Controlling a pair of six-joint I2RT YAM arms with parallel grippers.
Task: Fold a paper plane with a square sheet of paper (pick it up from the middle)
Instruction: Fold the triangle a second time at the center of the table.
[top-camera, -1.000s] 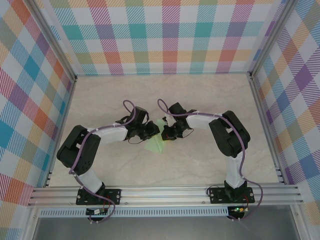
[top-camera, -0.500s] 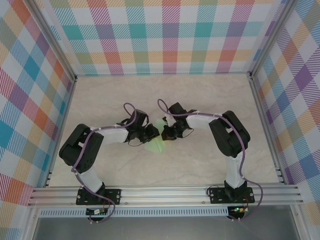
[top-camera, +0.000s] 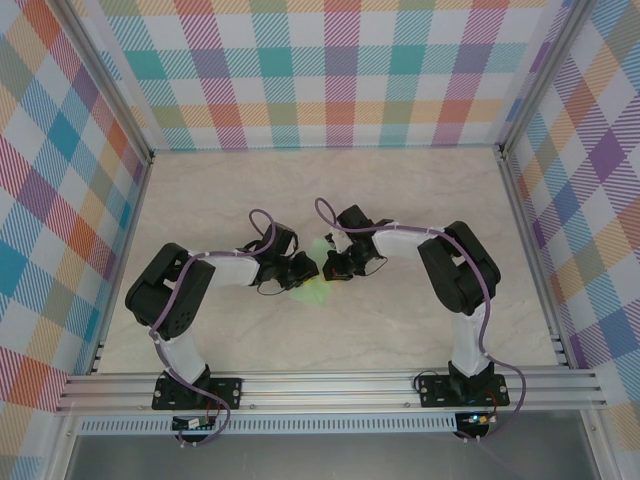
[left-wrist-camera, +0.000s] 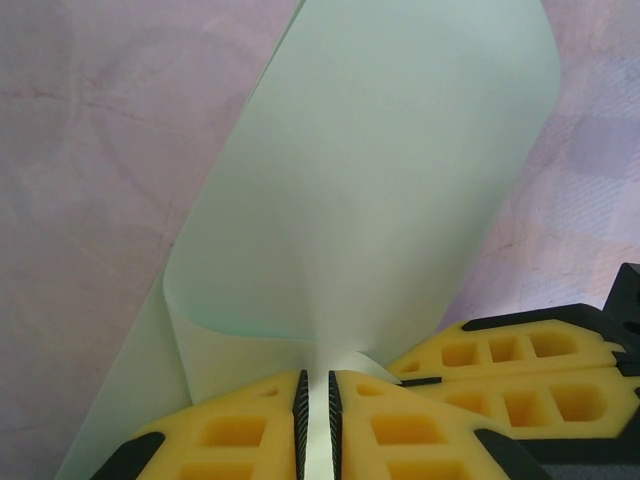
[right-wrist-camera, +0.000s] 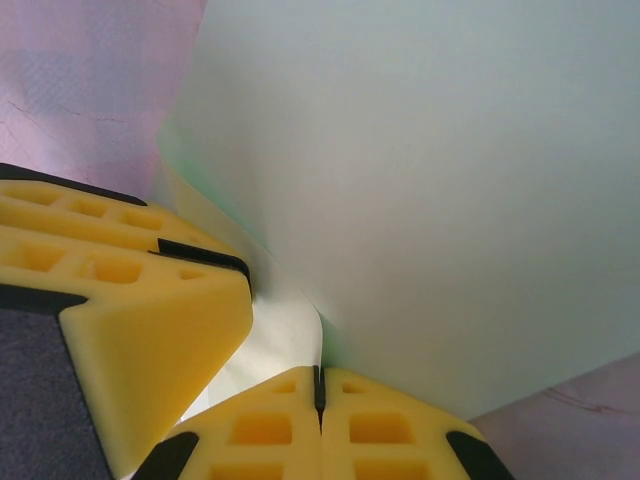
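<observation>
1. Left tool and right tool meet tip to tip over the middle of the pale marbled desk, tips just beside each other
2. Thin pale-green square sheet of paper lies between and beneath the two tools. The larger part shows on the near side of the tips, with a small bit on their far side
3. Left wrist view: left tool slightly open, not clamping the sheet. Its yellow foam pads stand apart, with paper showing in the open gap between them
4. Ahead of the left tool the sheet lifts off the desk and bows over in a soft curl. No sharp crease visible
5. Same view: a second set of yellow foam pads sits just right of the left tool, against the paper
6. Right wrist view: right tool clenched, pads shut tight, the sheet's bent edge running down into the seam between them, so it is grasping the sheet
7. Ahead of the right tool the sheet rises as a broad, smooth face. Another yellow pad sits just left of the right tool
</observation>
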